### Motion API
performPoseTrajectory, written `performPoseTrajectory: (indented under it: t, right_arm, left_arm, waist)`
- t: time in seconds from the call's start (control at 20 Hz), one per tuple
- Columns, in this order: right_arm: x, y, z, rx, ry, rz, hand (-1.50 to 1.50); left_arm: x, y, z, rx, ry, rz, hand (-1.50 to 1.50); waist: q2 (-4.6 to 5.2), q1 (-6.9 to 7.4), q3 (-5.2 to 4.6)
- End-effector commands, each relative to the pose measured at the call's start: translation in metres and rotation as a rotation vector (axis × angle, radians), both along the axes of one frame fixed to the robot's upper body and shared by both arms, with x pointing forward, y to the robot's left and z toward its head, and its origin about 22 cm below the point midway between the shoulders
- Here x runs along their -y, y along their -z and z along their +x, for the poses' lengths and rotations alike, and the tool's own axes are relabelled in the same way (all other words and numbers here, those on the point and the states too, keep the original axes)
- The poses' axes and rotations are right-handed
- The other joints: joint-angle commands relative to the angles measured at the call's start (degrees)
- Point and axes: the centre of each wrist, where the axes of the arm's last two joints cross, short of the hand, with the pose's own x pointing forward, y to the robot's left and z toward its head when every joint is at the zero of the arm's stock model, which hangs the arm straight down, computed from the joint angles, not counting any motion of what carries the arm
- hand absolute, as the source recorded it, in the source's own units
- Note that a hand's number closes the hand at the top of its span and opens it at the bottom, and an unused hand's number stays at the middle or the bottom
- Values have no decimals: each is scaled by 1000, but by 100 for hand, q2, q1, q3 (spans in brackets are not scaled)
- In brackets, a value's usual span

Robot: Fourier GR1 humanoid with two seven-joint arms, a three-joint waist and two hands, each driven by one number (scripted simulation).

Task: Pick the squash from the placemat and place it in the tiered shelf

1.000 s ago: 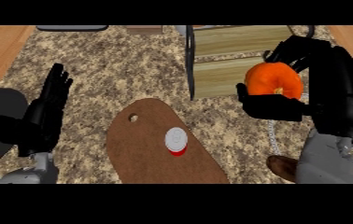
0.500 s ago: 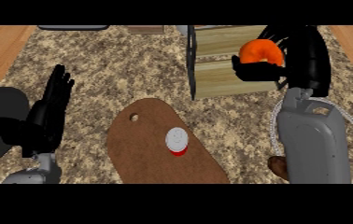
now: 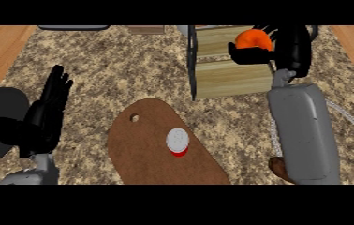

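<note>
Starting nearest the robot, the brown cutting board lies on the speckled counter [image 3: 124,74] with only a small white-topped, red-based object [image 3: 178,140] on it; no squash is on it. At the view's left edge the left hand [image 3: 43,114] rests with fingers straight and pointing up, holding nothing.

Farther out, the right forearm [image 3: 301,130] stretches up the right side, noticeably longer in view than a second ago, when the hand hung over the counter's right part beside the shelf. The right hand [image 3: 287,48] has since travelled away from the robot and now sits over the upper level of the tiered shelf [image 3: 228,76], its fingers curled round the squash [image 3: 252,39].

That shift suggests the carry is nearly finished: what probably remains is lowering and letting go.

The squash is bright orange, rounded and smooth, its right side covered by the black fingers. Whether it already touches a wooden shelf board cannot be told from above.
</note>
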Motion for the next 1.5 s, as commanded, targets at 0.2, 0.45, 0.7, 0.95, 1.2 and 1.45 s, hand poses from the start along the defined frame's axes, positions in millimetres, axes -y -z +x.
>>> performPoseTrajectory:
  t: [0.2, 0.45, 0.7, 0.95, 1.2, 1.45]
  right_arm:
    - [-2, 2, 31, -76, -55, 93, -150]
    - [3, 16, 41, -46, -89, 152, -150]
    - [11, -3, 36, 55, -126, 217, -150]
    - [43, -35, 25, 167, -66, 314, -150]
    - [83, -48, 3, 178, 72, 387, -150]
    - [153, -62, -34, 134, 157, 392, -150]
  left_arm:
    - [0, 8, -9, 2, -13, 5, 0]
    - [9, 12, -3, -2, -8, 13, 0]
    - [1, -12, 14, -3, -5, -8, 0]
    - [-2, -13, 4, -7, 12, 2, 0]
    - [-1, 4, 4, -7, -8, -18, 0]
    - [-9, 4, -4, 3, -34, 7, 0]
  waist:
    - [-7, 7, 0]
    - [-2, 3, 0]
    - [-12, -31, 0]
    - [-25, -41, 1]
    - [-33, -95, -1]
    - [-40, -146, 0]
